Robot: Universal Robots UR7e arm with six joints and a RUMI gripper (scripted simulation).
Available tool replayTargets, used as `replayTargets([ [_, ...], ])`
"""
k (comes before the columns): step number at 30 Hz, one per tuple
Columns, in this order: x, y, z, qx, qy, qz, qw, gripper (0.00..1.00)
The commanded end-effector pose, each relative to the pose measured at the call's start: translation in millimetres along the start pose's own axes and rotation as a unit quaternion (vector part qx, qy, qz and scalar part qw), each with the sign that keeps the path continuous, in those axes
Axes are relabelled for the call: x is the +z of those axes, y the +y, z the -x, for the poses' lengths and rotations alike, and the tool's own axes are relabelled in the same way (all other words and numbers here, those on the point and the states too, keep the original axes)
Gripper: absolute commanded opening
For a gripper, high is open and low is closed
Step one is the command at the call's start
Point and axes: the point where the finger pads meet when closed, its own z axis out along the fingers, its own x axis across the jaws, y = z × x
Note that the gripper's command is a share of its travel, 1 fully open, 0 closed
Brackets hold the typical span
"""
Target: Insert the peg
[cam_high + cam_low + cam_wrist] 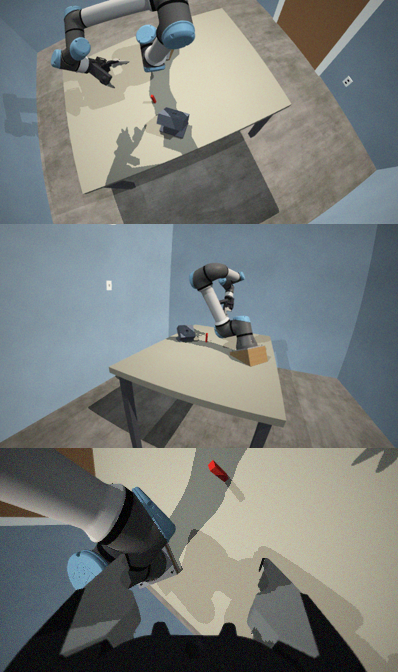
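Observation:
A small red peg (153, 98) stands upright on the beige table, also seen in the exterior view (206, 337) and at the top of the wrist view (218, 470). The grey block with the sloped panel and its hole (173, 121) sits just in front of the peg; it also shows in the exterior view (185, 333). My gripper (118, 73) is open and empty, held high above the table's far left part, well away from the peg. It also shows in the exterior view (228, 306), and its two fingers frame the wrist view (195, 603).
The arm's base (243, 337) stands on a wooden wedge mount (250, 355) at the table's far side. The arm's lower links (110, 533) fill the left of the wrist view. The table edge runs close behind the gripper.

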Motion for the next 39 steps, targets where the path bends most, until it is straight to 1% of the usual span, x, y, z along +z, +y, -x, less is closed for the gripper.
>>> replayTargets([
  [1, 6.5, -1.8, -1.0, -0.039, 0.004, 0.015, 0.999, 1.0],
  [9, 16.3, -5.0, -2.5, -0.1, 0.008, 0.037, 0.994, 1.0],
  [17, 26.9, -9.0, -4.7, -0.169, 0.013, 0.062, 0.984, 1.0],
  [19, 26.9, -9.0, -4.7, -0.169, 0.013, 0.062, 0.984, 1.0],
  [26, 35.7, -13.0, -6.7, -0.228, 0.018, 0.082, 0.97, 1.0],
  [34, 45.3, -18.2, -8.9, -0.296, 0.023, 0.105, 0.949, 1.0],
  [36, 45.3, -18.2, -8.9, -0.296, 0.023, 0.105, 0.949, 1.0],
  [39, 48.8, -20.3, -9.7, -0.321, 0.025, 0.113, 0.94, 1.0],
])
